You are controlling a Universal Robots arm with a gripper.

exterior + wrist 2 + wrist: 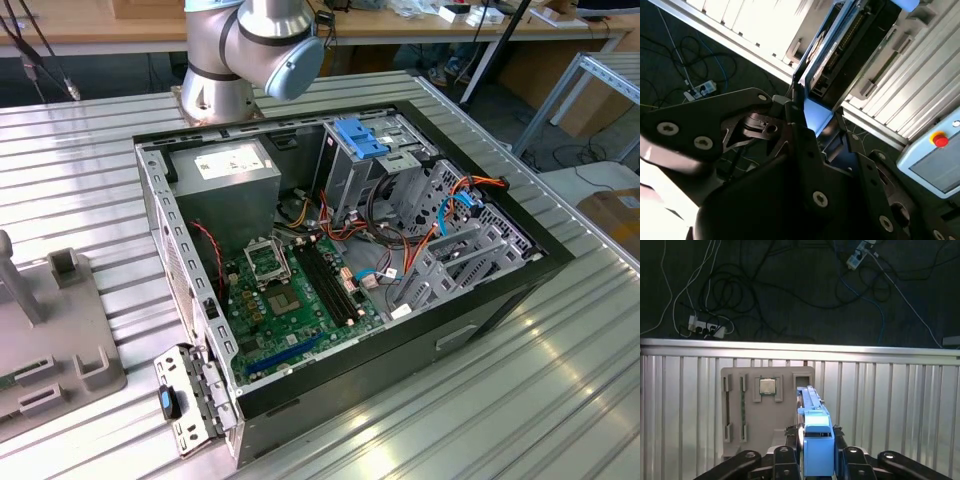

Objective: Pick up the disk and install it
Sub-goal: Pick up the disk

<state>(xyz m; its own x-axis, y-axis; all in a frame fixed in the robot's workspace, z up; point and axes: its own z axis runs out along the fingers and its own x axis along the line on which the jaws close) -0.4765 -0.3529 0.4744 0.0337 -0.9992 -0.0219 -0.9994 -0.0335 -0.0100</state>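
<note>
In both wrist views my gripper (817,462) is shut on the disk (815,432), which stands edge-on between the black fingers (785,462). Its bright blue rails and blue tab face the first wrist camera. In the second wrist view the disk (837,47) reaches away from the gripper (812,125), dark body with a blue rail along one side. Beyond it in the first wrist view lies a grey fixture plate (767,432) on the ribbed metal table. In the exterior view the open computer case (330,260) lies on its side, with a grey drive cage (360,140) topped in light blue.
The arm's base (235,60) stands behind the case. A grey fixture plate (50,340) sits at the exterior view's left and holds a chip (767,386) and a memory stick (743,402). Cables and power strips (705,326) lie on the floor past the table edge. A pendant with a red button (940,141) is nearby.
</note>
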